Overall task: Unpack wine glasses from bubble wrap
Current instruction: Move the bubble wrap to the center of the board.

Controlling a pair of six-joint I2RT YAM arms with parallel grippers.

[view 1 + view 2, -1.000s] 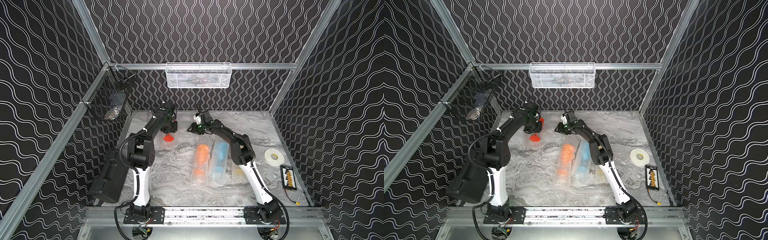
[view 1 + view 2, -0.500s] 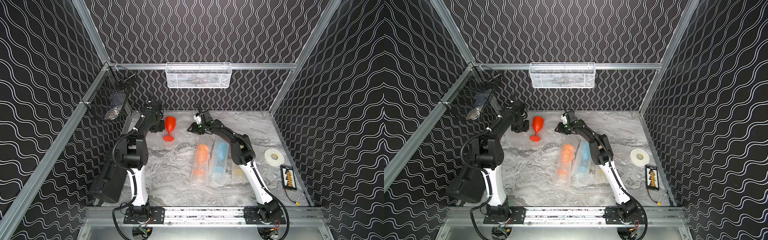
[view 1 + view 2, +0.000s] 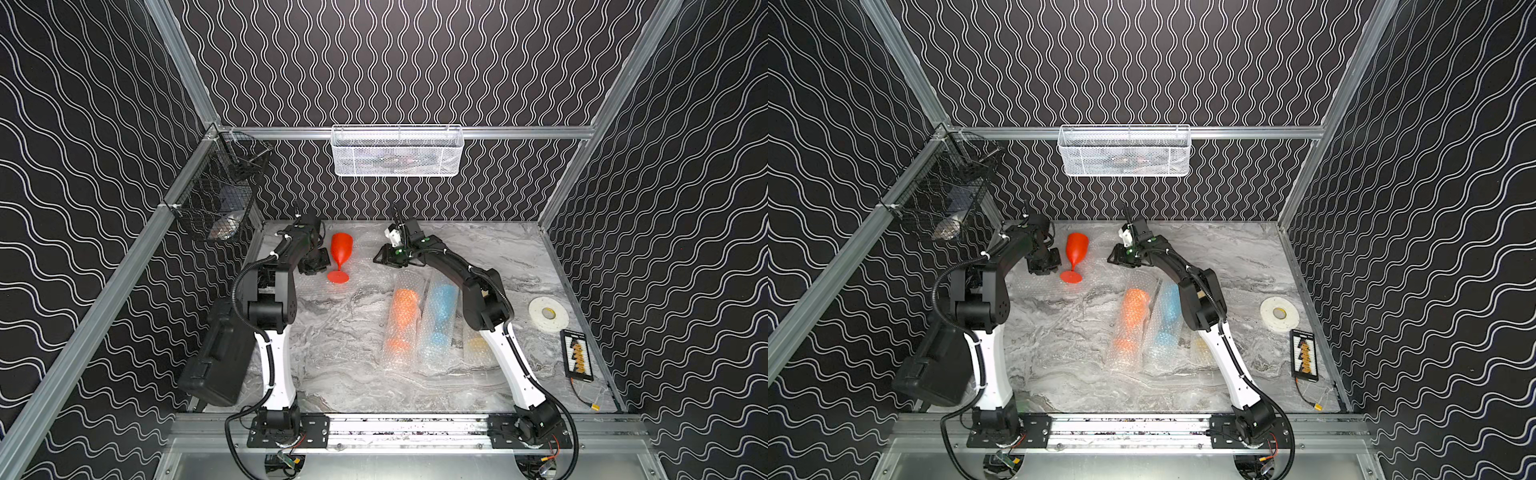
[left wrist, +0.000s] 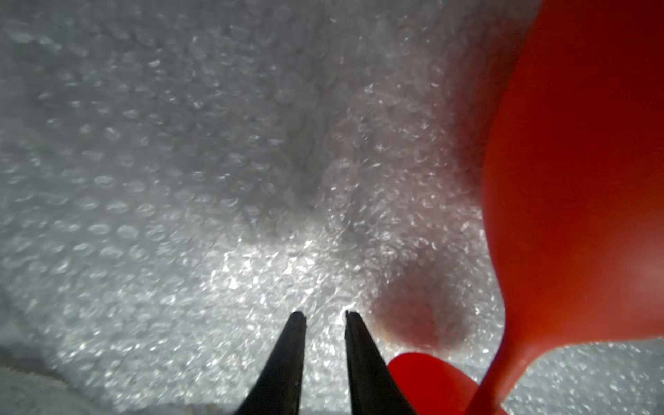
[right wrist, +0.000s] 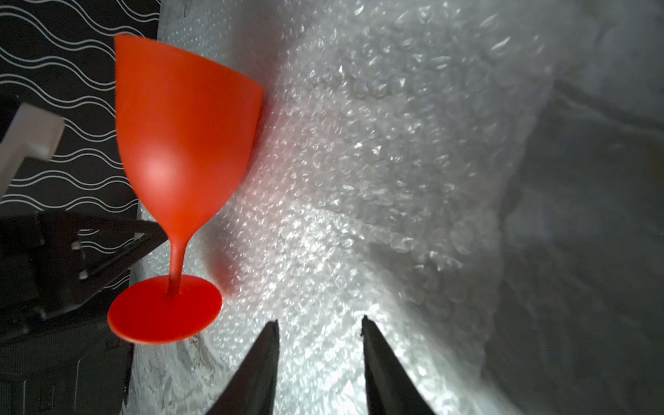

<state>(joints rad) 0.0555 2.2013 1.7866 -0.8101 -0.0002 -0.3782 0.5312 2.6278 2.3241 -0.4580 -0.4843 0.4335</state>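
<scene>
Just beside the red goblet [image 4: 575, 179], level with its stem, the left gripper [image 4: 323, 314] hangs low with its fingers a narrow gap apart and nothing between them. On the goblet's other side, near it but not touching, the right gripper [image 5: 319, 319] points down with its jaws wider apart and also empty. I cannot tell whether its tips touch the sheet below.

Under the red goblet lies a loose bubble wrap sheet [image 5: 359, 179], spread flat. The goblet lies bare on it, on its side. Well apart from the red goblet, towards the arms' bases, three wrapped tubes lie side by side. The orange goblet [image 3: 401, 320] is closest to it, then the light blue goblet [image 3: 440, 316]. The yellow goblet [image 3: 476, 345] is farthest and partly hidden behind the right arm.

The first unwrapping looks finished, so I judge one of four done. The next move calls for both grippers to back away without nudging the red goblet or dragging the sheet under its foot. One should then pin the orange tube while the other finds its loose edge.
</scene>
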